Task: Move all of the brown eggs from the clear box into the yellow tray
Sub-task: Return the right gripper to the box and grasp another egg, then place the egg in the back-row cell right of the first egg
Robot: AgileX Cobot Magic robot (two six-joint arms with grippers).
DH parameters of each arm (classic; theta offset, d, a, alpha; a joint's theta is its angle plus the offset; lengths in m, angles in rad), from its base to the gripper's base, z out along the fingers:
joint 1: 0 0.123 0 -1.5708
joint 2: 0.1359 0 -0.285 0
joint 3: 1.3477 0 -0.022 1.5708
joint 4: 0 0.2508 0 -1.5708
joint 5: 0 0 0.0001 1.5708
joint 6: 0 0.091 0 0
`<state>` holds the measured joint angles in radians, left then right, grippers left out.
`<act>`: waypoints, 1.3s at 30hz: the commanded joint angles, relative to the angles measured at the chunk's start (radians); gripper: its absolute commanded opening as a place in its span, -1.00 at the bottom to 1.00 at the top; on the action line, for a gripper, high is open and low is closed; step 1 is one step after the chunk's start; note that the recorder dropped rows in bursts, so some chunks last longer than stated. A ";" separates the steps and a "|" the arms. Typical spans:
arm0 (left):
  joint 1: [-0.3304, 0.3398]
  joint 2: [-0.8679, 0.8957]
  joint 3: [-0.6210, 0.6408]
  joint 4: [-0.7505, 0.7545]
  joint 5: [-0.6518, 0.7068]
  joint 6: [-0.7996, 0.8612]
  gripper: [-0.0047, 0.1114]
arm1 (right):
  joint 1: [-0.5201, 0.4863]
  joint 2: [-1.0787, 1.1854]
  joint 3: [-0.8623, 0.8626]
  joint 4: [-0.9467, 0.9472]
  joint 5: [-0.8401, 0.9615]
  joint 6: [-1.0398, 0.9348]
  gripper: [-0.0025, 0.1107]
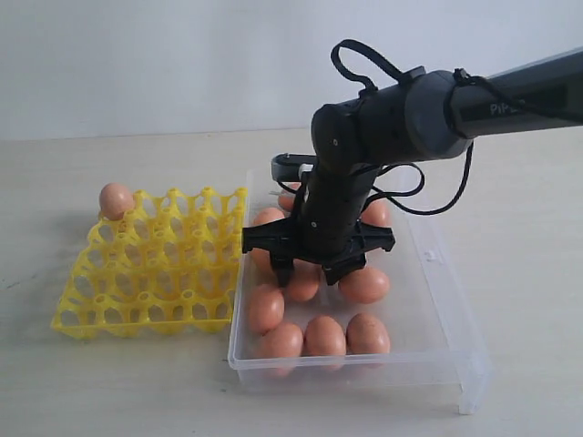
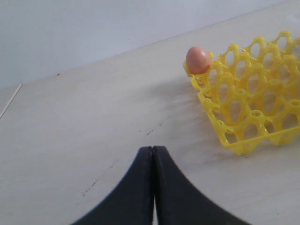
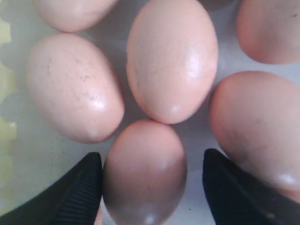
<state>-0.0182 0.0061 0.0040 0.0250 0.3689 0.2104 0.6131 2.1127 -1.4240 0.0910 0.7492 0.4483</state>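
Several brown eggs lie in the clear box. One more brown egg sits in the far left corner cup of the yellow tray. My right gripper is lowered into the box and stands open astride one egg. One of its fingers is against that egg's side; a gap remains at the other. The left gripper is shut on nothing, above bare table beside the tray and its egg. It does not show in the exterior view.
Other eggs crowd close round the one between my right fingers. The box stands right against the tray's right edge. The right arm reaches in from the upper right. Pale table surrounds both.
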 commanded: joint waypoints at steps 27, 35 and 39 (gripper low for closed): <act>-0.002 -0.006 -0.004 0.000 -0.008 -0.007 -0.92 | 0.158 0.063 -0.144 0.119 -0.803 -0.685 -0.96; -0.002 -0.006 -0.004 0.000 -0.008 -0.007 -0.92 | 0.165 0.242 -0.377 -0.124 -0.760 -0.299 -0.96; -0.002 -0.006 -0.004 0.000 -0.008 -0.007 -0.92 | 0.165 0.313 -0.455 -0.169 -0.758 -0.263 -0.96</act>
<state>-0.0182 0.0061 0.0040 0.0250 0.3689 0.2104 0.7779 2.3875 -1.8300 -0.0388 0.0000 0.1518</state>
